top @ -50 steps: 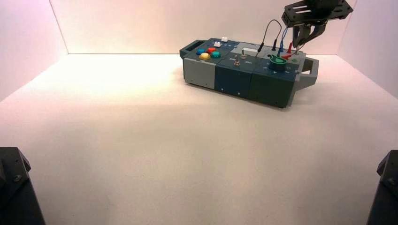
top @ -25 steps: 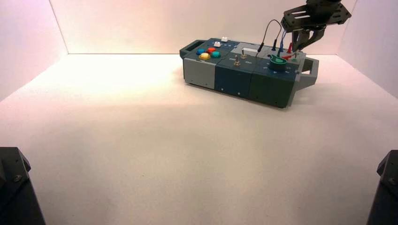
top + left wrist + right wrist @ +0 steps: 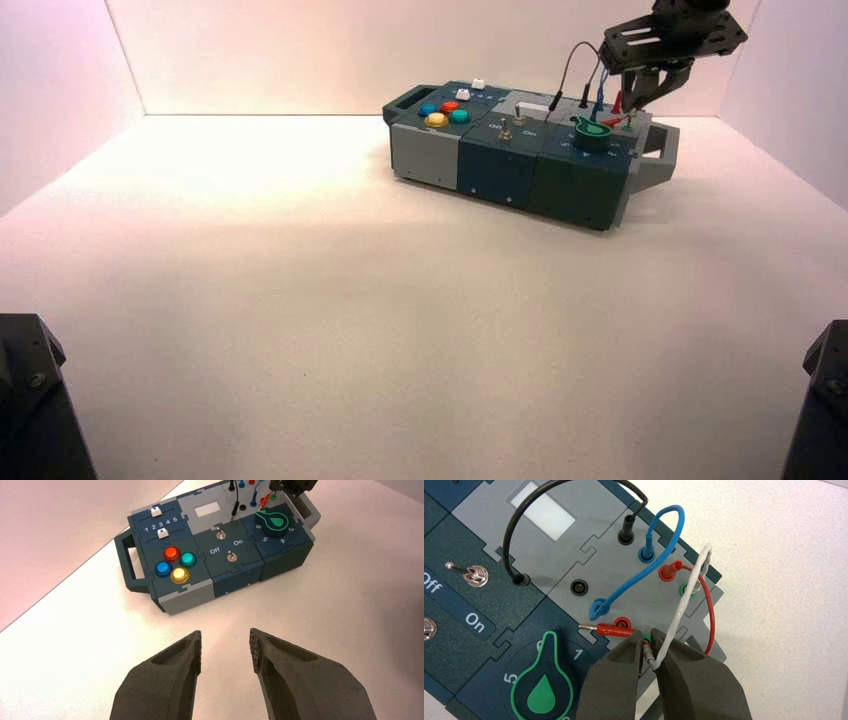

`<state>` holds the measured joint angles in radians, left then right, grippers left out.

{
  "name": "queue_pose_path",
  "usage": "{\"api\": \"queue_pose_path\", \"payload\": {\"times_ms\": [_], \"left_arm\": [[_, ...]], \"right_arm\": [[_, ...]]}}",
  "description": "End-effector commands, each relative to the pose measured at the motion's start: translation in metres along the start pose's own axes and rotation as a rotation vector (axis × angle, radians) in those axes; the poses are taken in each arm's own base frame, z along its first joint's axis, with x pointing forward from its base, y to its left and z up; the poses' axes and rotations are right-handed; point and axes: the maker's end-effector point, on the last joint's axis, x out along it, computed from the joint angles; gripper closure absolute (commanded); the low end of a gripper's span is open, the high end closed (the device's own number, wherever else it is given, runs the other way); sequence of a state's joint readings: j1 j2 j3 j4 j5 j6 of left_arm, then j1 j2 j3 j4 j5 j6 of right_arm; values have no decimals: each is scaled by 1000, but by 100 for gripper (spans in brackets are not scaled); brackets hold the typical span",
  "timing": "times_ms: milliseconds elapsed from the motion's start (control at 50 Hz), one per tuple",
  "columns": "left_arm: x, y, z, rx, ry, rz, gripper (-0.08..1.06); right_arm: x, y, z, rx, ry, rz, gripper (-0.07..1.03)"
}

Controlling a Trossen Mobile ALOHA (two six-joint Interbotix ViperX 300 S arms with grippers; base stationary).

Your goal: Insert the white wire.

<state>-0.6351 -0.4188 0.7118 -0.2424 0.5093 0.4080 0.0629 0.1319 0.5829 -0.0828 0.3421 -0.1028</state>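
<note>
The white wire (image 3: 684, 600) rises in a narrow loop from a green socket (image 3: 687, 589) on the grey wire panel at the right end of the box (image 3: 500, 165). Its small plug (image 3: 650, 654) at the free end sits between the fingers of my right gripper (image 3: 647, 639), which is shut on it. The plug's tip points down at a second green socket that just peeks out under the fingertips. From above, the right gripper (image 3: 638, 100) hangs over the box's back right corner. My left gripper (image 3: 226, 645) is open over bare table, well short of the box (image 3: 235, 575).
A red wire (image 3: 710, 610) has one plug (image 3: 611, 628) lying loose on the panel beside my right fingers. Blue (image 3: 664, 525) and black (image 3: 539, 500) wires arch over the panel. The green knob (image 3: 544, 690) and toggle switches (image 3: 474, 575) lie close by.
My right gripper has sunk a little toward the wire panel, still shut on the white plug. The left gripper has not moved.
</note>
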Motion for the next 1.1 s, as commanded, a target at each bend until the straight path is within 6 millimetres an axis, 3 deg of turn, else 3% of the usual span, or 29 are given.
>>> {"api": "queue_pose_path", "payload": {"times_ms": [20, 440, 1100], "left_arm": [[-6, 1, 8, 11, -31, 7, 45], [-7, 1, 8, 13, -32, 8, 45], [-7, 2, 8, 13, -34, 10, 45]], "right_arm": [[-6, -4, 11, -1, -36, -9, 99], [-2, -3, 10, -5, -37, -9, 99], [19, 2, -13, -8, 29, 5, 99]]}}
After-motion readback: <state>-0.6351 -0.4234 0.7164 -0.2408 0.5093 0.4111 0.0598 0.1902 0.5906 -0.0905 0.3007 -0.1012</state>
